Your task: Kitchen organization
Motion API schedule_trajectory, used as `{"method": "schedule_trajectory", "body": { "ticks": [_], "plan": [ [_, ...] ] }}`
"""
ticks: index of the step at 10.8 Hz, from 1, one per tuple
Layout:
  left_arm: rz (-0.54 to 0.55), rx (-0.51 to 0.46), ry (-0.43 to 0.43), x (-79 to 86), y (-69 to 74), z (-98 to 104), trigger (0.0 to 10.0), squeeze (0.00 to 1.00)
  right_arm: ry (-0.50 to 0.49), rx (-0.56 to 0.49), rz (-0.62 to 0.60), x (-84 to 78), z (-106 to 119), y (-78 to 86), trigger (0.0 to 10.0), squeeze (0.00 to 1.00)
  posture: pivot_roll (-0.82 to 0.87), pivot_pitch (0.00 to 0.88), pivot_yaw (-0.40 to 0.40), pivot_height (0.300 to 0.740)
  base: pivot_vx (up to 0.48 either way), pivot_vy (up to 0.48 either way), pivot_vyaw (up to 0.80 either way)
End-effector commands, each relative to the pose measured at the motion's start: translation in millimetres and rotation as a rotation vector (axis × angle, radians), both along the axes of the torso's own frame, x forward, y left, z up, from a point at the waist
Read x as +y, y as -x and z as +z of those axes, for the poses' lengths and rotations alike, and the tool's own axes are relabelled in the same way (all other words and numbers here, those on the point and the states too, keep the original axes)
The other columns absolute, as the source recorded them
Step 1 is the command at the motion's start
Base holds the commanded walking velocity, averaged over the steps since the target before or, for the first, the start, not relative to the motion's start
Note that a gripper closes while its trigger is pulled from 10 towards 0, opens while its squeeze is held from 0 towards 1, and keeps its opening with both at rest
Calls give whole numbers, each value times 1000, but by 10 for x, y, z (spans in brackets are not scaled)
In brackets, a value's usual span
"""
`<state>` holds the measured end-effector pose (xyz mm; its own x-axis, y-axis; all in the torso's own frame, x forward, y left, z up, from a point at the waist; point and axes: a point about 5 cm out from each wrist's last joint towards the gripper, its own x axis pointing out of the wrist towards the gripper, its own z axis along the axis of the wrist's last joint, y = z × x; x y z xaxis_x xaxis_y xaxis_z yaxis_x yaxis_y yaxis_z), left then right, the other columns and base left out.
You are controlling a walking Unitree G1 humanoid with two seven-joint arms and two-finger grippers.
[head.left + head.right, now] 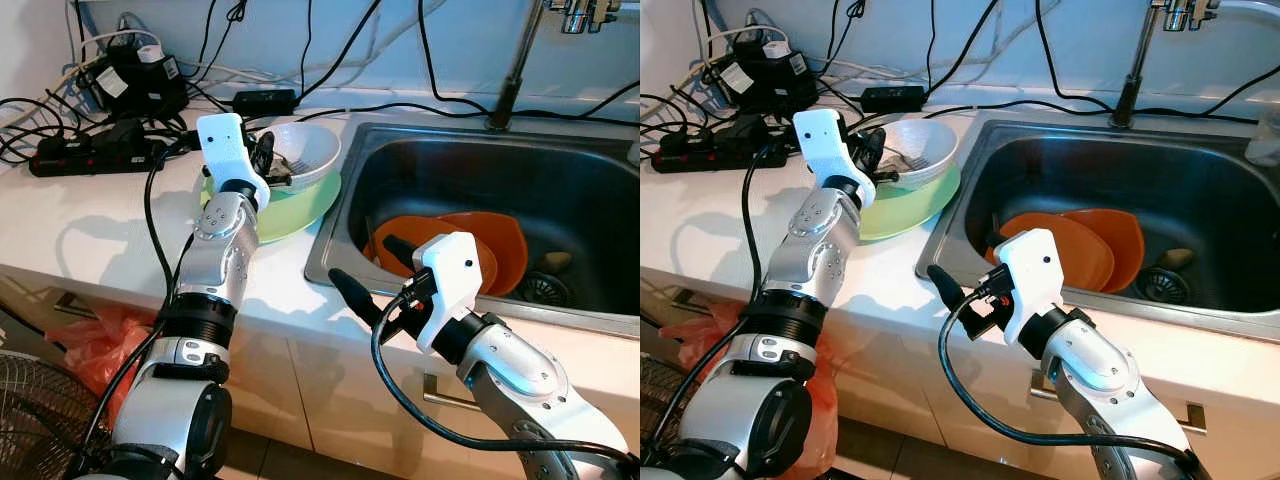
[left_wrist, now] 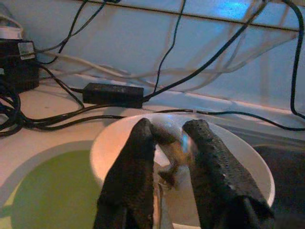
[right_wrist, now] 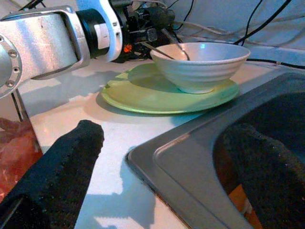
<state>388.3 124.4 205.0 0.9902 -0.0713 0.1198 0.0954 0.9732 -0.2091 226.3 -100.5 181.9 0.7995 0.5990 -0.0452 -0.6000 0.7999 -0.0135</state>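
Your left gripper (image 2: 169,157) sits over the white bowl (image 1: 305,150) on the green plate (image 1: 300,205) left of the sink (image 1: 480,150), fingers clamped on a metal utensil (image 2: 167,164) inside it — right gripper (image 1: 385,280) hovers at the sink's front-left corner, fingers spread wide, orange plates (image 1: 490,245) in the basin.

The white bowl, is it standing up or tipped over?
Upright. The white bowl sits mouth-up on the green plate, with the left gripper holding a utensil inside it.
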Motion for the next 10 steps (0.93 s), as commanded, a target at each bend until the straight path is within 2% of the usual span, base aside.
{"method": "schedule_trajectory", "body": {
  "ticks": [1, 3, 6, 9, 10],
  "plan": [
    [22, -14, 9, 53, -11, 48, 10000, 1000, 0, -10, 1, 10, 12, -7, 10000, 0, -209, 0, 112, 740, 0, 0, 0],
    [64, -37, 15, 100, -11, 130, 10000, 1000, 1, -11, 1, 8, 13, -9, 10000, 0, -208, 0, 111, 740, 0, 0, 0],
    [70, -85, 26, 84, 7, 292, 10000, 1000, 0, -10, 4, 10, 12, -11, 10000, 0, -206, 0, 110, 740, 0, 0, 0],
    [49, -140, 18, 38, 95, 430, 10000, 1000, -3, -9, 5, 15, 11, -12, 10000, 0, -198, 0, 108, 740, 0, 0, 0],
    [23, -178, -31, 23, 191, 460, 10000, 1000, -4, -8, 7, 19, 8, -17, 10000, 0, -188, 0, 105, 740, 0, 0, 0]
  ]
}}
